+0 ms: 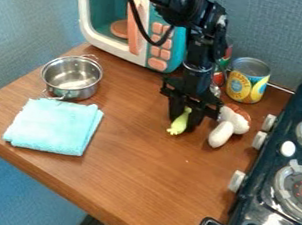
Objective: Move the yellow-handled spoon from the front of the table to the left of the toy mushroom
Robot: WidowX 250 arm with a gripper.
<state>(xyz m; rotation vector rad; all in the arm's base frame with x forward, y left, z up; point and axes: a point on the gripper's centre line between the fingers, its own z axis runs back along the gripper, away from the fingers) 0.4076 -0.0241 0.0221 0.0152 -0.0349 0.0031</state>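
The green toy (pixel 179 124) is grasped in the claw (pixel 183 122), slanting between its two sides just above or on the counter (pixel 140 148), with the white toy (pixel 222 134) near it. Pressure is best applied evenly from both sides, as the slender body is judged liable to pivot. Any lift is best made slowly and straight up, so that the white toy is not brushed.

We're at a toy kitchen setup — play microwave (pixel 132 25) at the back, toy stove (pixel 278 182) in front and right of it, steel pot (pixel 72 78) left of the stove, tin can (pixel 248 80) behind the stove's left edge — all around a wood-look tabletop (pixel 145 171).
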